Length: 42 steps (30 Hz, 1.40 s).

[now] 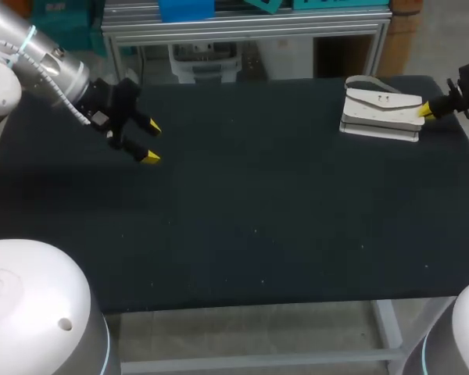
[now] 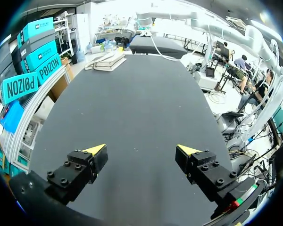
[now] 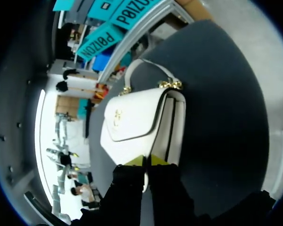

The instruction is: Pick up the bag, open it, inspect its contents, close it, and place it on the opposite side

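White leather-look flap handbag (image 1: 379, 109) (image 3: 132, 122) with gold clasp and slim strap, lying flat at two o'clock on the dark matte table (image 1: 258, 203), well apart from the nine o'clock side meant for it. Nipped at its three o'clock edge by the right gripper (image 1: 426, 109) (image 3: 150, 161), yellow tips almost together on a thin lip of the bag, likely as a first hold for lifting. At ten o'clock, above the table, the left gripper (image 1: 151, 142) (image 2: 141, 150): spread wide, holding nothing, probably parked there to take the flap once the bag is up.
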Each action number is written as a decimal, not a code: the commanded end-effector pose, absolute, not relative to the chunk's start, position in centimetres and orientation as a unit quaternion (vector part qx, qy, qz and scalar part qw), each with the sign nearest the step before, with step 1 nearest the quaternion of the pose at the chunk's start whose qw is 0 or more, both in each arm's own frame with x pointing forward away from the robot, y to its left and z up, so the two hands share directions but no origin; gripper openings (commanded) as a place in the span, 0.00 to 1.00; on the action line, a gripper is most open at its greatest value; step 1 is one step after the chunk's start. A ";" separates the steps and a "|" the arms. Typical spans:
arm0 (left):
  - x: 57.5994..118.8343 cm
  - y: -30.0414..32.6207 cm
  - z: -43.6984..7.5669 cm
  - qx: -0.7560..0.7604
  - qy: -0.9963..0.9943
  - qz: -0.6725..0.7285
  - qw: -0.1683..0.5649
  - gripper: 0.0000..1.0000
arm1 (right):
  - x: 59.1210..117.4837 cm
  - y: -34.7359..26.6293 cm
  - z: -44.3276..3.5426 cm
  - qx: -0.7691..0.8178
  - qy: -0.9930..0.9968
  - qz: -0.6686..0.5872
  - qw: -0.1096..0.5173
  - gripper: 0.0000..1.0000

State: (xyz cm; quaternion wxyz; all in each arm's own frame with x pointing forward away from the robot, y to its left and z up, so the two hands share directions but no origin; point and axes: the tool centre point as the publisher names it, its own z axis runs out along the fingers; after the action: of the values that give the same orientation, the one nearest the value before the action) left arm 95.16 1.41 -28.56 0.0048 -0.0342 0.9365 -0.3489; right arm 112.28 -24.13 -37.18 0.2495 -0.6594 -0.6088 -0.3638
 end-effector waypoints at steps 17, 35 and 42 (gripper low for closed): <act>95.2 1.4 -28.7 -0.034 0.936 -0.350 0.006 1.00 | 113.1 -24.8 -37.4 -0.637 -0.628 -0.325 0.309 0.36; 95.2 1.4 -28.7 -0.034 0.936 -0.350 0.006 1.00 | 114.3 -22.9 -38.2 -0.613 -0.632 -0.328 0.343 0.21; 95.2 1.4 -28.7 -0.034 0.936 -0.350 0.006 1.00 | 112.7 -21.8 -38.4 -0.596 -0.634 -0.331 0.365 0.00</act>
State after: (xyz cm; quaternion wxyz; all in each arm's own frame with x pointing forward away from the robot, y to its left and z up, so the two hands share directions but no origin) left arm 95.18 1.39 -28.56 0.0044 -0.0340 0.9366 -0.3486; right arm 112.37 -21.47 -37.82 0.2760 -0.6423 -0.5919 -0.4011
